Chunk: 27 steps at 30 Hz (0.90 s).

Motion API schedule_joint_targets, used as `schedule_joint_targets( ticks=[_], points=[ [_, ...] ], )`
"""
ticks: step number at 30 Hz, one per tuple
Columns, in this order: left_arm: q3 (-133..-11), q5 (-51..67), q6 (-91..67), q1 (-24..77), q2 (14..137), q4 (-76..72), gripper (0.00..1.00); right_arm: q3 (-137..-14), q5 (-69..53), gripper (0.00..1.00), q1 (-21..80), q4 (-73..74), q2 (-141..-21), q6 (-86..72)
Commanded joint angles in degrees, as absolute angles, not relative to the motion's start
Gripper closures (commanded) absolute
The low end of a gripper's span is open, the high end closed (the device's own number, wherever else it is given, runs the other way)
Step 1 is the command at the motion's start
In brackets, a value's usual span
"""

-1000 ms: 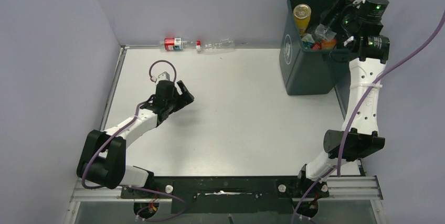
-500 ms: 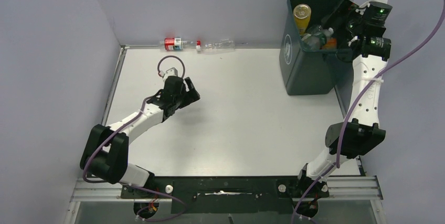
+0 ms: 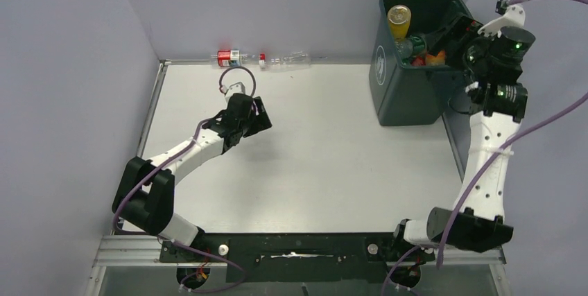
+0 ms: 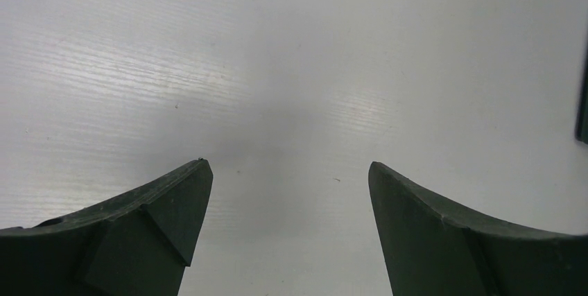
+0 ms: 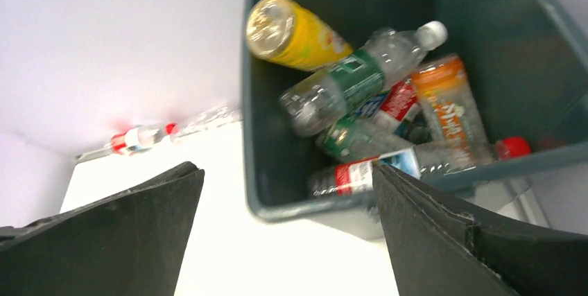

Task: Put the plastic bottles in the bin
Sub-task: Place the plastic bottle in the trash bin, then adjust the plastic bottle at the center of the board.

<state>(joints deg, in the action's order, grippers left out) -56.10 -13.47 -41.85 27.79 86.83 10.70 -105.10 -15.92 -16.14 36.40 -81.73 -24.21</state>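
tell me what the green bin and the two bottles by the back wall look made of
The dark green rectangular bin looks like moulded opaque plastic, smooth with a dull sheen. The clear bottle with a red label and the clear red-capped bottle beside it seem thin see-through plastic: the background shows through.

White table (image 3: 312, 171) bears bin (image 3: 405, 98), red-labelled bottle (image 3: 229, 58) and clear bottle (image 3: 286, 62).

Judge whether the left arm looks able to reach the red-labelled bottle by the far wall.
Probably yes: the left hand is open and empty, only bare table lies between it and the red-labelled bottle, and nothing blocks the way.
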Motion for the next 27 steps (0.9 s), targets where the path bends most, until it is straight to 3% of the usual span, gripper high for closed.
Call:
schedule_joint_targets(
  ticks=[1, 6, 13, 20, 27],
  points=[
    [-60.86, -15.57, -37.88, 28.12, 85.91, 10.07, 0.15, -95.22, -24.54, 0.02, -16.28, 27.89, -70.25, -26.21],
    [-69.64, -15.98, -31.82, 27.28, 91.17, 9.4, 0.15, -85.13, -31.48, 0.02, -13.7, 24.9, -61.2, -28.57],
    [-91.62, -15.87, -25.6, 22.94, 110.24, 9.95, 0.15, -76.67, -28.85, 0.02, -4.37, 25.15, -56.07, -28.34],
    [-112.99, -15.96, -20.82, 20.36, 128.66, 9.99, 0.17, -70.47, -24.88, 0.02, -0.55, 23.35, -57.16, -28.59],
    [-124.89, -10.75, -20.32, 17.95, 139.07, 2.8, 0.17, -72.14, -18.67, 0.02, 7.43, 20.83, -65.91, -27.85]
  ],
)
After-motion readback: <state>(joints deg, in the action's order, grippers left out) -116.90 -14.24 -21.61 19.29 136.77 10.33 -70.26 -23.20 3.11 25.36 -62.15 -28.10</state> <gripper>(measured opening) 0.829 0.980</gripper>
